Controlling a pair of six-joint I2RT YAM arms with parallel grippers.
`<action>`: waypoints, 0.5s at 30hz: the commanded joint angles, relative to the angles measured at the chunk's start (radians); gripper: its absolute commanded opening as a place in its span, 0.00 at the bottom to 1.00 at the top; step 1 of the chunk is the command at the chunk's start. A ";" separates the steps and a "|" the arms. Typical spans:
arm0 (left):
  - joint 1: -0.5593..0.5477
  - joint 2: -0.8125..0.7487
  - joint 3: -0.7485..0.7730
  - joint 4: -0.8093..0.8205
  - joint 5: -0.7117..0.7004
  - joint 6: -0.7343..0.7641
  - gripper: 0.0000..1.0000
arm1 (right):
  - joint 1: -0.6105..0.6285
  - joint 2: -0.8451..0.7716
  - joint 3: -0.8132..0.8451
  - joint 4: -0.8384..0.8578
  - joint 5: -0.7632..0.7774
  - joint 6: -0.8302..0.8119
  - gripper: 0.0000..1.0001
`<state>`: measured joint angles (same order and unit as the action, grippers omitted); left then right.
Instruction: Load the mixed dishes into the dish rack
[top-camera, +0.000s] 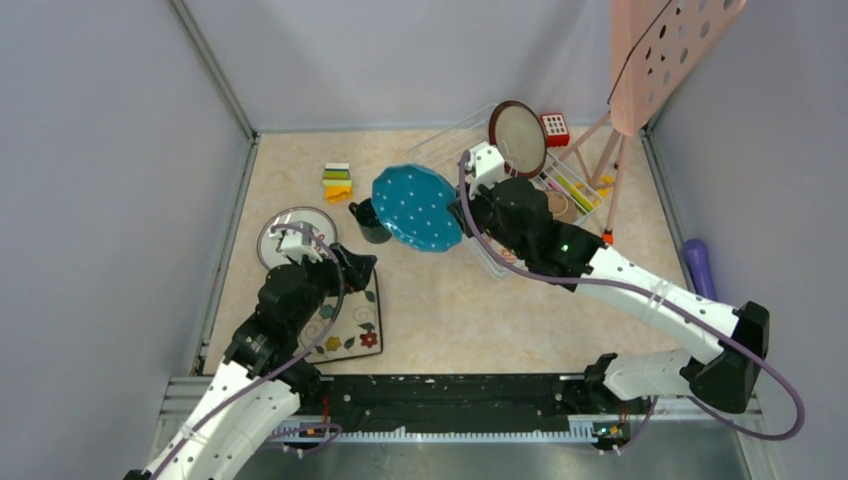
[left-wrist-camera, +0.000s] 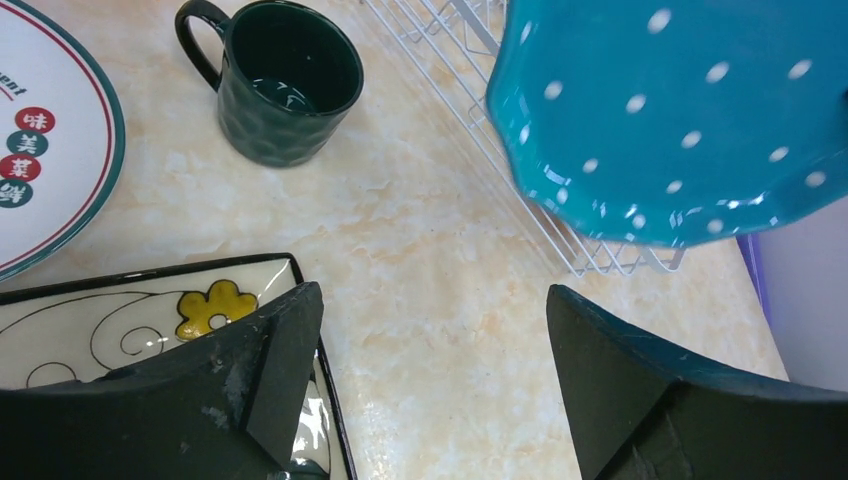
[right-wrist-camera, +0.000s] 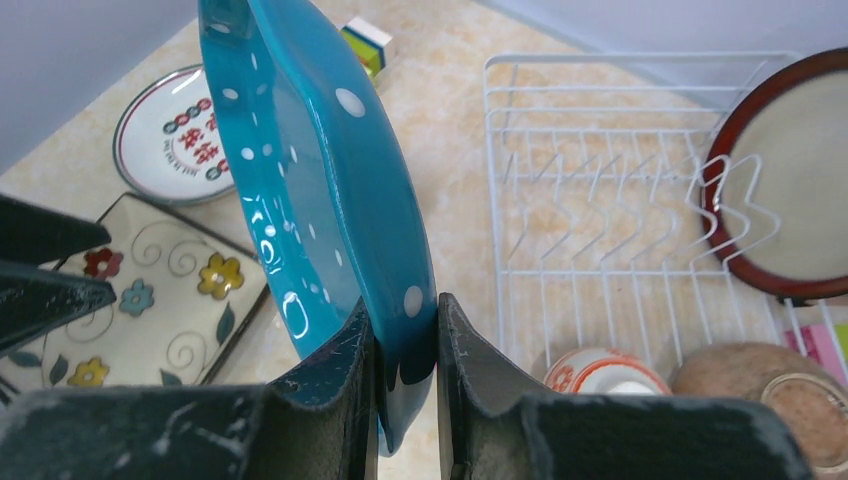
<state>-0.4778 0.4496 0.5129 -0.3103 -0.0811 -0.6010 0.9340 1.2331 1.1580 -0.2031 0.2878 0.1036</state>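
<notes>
The right tool (right-wrist-camera: 400, 335) pinches the rim of the blue white-dotted scalloped plate (top-camera: 417, 208), holding it tilted in the air just left of the dish rack (right-wrist-camera: 600, 180). The plate is glossy, with a wavy edge. The left tool (left-wrist-camera: 430, 310) gapes wide and empty over the square floral plate (top-camera: 355, 330), well left of the rack. The worktop (top-camera: 450, 300) is pale marbled beige, between grey walls.

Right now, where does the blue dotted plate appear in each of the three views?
Top external: blue dotted plate at the centre.
Left wrist: upper right, in front of the dish rack.
Right wrist: centre-left, seen edge-on, clamped in the right tool.
Shared landmark: square floral plate.
</notes>
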 joint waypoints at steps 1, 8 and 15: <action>0.000 -0.004 -0.009 0.020 -0.027 0.008 0.88 | -0.061 -0.011 0.174 0.240 -0.010 -0.049 0.00; 0.000 -0.007 -0.026 0.029 -0.019 -0.009 0.90 | -0.230 0.015 0.243 0.279 -0.028 -0.096 0.00; 0.001 0.003 -0.031 0.046 0.000 -0.005 0.91 | -0.352 0.097 0.256 0.368 -0.018 -0.257 0.00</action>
<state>-0.4778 0.4496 0.4877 -0.3161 -0.0937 -0.6041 0.6338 1.3064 1.3308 -0.0910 0.2836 -0.0639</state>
